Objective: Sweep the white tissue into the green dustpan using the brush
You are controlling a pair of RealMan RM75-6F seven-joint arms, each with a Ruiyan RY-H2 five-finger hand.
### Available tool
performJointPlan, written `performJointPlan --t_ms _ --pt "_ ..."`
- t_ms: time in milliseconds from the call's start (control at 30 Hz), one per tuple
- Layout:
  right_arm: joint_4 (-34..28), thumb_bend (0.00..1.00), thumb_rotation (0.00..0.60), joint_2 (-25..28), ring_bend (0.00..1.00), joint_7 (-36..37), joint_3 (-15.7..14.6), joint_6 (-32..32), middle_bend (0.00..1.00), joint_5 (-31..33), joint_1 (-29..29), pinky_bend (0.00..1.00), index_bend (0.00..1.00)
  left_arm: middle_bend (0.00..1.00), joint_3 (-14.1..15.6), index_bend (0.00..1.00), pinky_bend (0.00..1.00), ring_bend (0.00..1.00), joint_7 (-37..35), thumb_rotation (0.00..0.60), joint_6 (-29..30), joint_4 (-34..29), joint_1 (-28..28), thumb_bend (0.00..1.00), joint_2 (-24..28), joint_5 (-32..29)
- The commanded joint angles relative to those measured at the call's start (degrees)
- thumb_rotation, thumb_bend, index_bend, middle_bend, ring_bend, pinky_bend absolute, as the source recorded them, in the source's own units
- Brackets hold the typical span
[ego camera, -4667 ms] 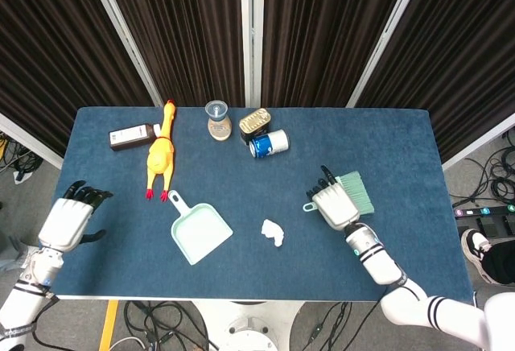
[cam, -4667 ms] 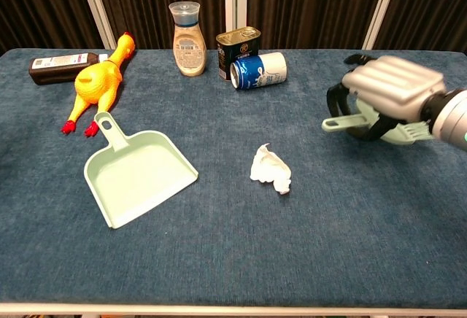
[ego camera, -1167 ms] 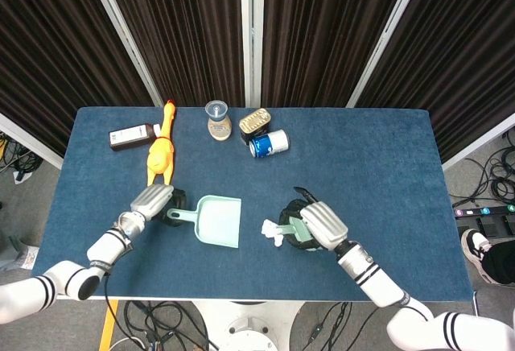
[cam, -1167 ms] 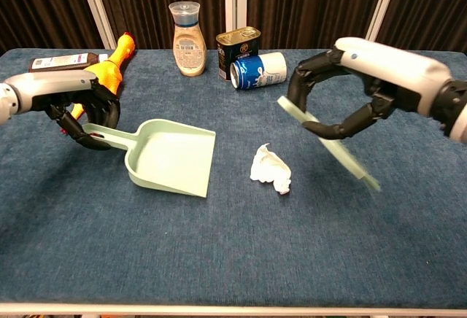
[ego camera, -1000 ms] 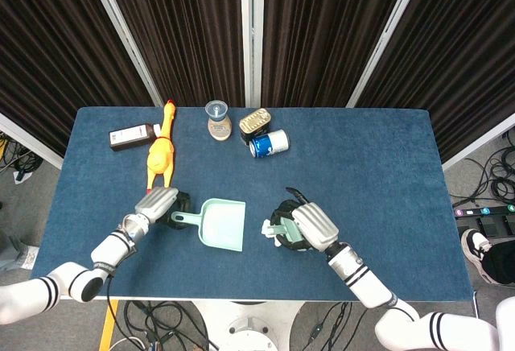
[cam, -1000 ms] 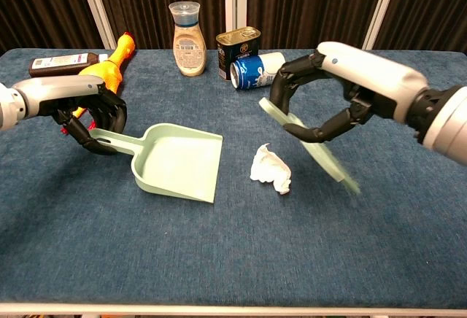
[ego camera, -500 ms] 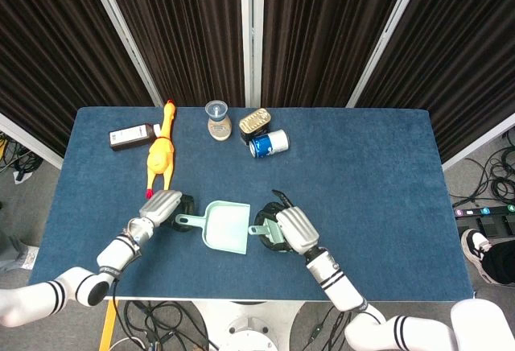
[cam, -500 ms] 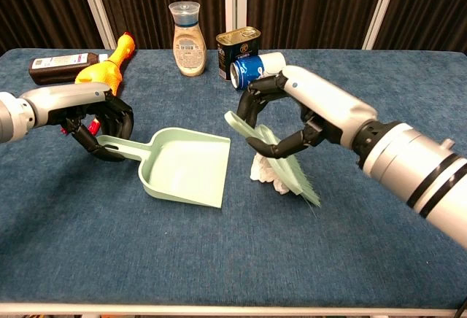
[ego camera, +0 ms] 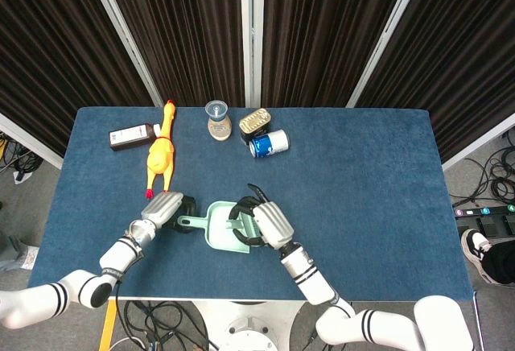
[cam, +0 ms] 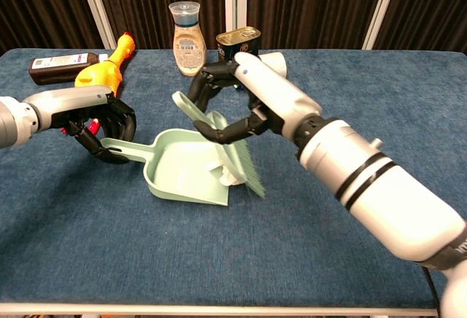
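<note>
The table [cam: 379, 84] is the blue stage for all this, and I work near its front edge so both arms reach.

My right hand [cam: 241, 103] is clamped on the brush [cam: 222, 143], fingers wrapped round the handle. I hold it tilted, bristles down and over the mouth of the pan, so the sweep drives toward the left.

My left hand [cam: 102, 125] grips the handle of the dustpan [cam: 182, 172], fingers closed round it. I hold the pan with its open lip facing the brush, braced so it does not slide away under the push. In the head view the same hand [ego camera: 165, 206] sits just left of the pan [ego camera: 221, 226], and my right hand [ego camera: 265, 222] covers the pan's right side.

The tissue [cam: 222, 172] shows as a small white scrap at the pan's lip, just under the bristles. I judge it is inside or on the edge; I cannot tell which, since the brush hides most of it. From the head view I cannot see it at all.

The chicken [cam: 106, 70], bottle [cam: 186, 30] and cans [cam: 241, 44] stand well apart at the back, out of my sweep.
</note>
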Motion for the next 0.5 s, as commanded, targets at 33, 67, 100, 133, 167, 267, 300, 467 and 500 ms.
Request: performJointPlan --t_ms 33,67,100,133,167,267,300,467,500 --pt "1.78 0.40 0.600 -1.89 0.29 0.64 0.91 -0.22 0.60 -0.03 1.14 0.00 0.74 0.57 -0.20 0.58 0.40 0.46 -0.20 0.600 -0.17 0.13 -0.08 0.33 -0.31 -0.07" --pt "2.35 0.40 0.600 -2.41 0.29 0.89 1.13 -0.16 0.60 -0.02 1.37 0.00 0.74 0.57 -0.22 0.58 0.40 0.46 -0.27 0.600 -0.22 0.16 -0.09 0.33 -0.43 -0.05" --pt "3.11 0.40 0.600 -3.07 0.29 1.18 1.45 -0.23 0.60 0.09 1.73 0.00 0.74 0.57 -0.24 0.58 0.40 0.46 -0.33 0.600 -0.33 0.19 -0.12 0.33 -0.54 -0.03" --pt "3.58 0.40 0.600 -3.47 0.29 1.38 1.70 -0.37 0.60 0.19 2.01 0.00 0.74 0.57 -0.24 0.58 0.40 0.46 -0.31 0.600 -0.39 0.22 -0.17 0.33 -0.60 0.05" --pt "4.01 0.40 0.600 -3.83 0.29 1.52 1.91 -0.52 0.60 0.28 2.29 0.00 0.74 0.57 -0.23 0.58 0.40 0.46 -0.24 0.600 -0.41 0.26 -0.20 0.33 -0.68 0.13" --pt "5.20 0.40 0.600 -4.86 0.29 2.16 2.65 -0.77 0.60 0.48 3.15 0.00 0.74 0.57 -0.41 0.58 0.40 0.46 -0.14 0.600 -0.34 0.34 -0.22 0.33 -1.04 0.02" --pt "5.66 0.40 0.600 -5.24 0.29 2.40 2.94 -0.92 0.60 0.61 3.48 0.00 0.74 0.57 -0.51 0.58 0.40 0.46 -0.27 0.600 -0.46 0.22 -0.23 0.33 -1.13 -0.12" --pt "6.51 0.42 0.600 -6.60 0.29 3.86 3.86 -1.06 0.60 0.81 4.62 0.00 0.74 0.57 -0.99 0.58 0.40 0.46 -1.07 0.600 -1.18 0.03 -0.55 0.33 -1.44 -0.34" --pt "6.78 0.42 0.600 -6.96 0.29 3.91 3.98 -0.92 0.60 0.68 4.91 0.00 0.74 0.57 -1.08 0.58 0.40 0.46 -1.35 0.600 -1.47 0.11 -0.64 0.33 -1.49 -0.41"
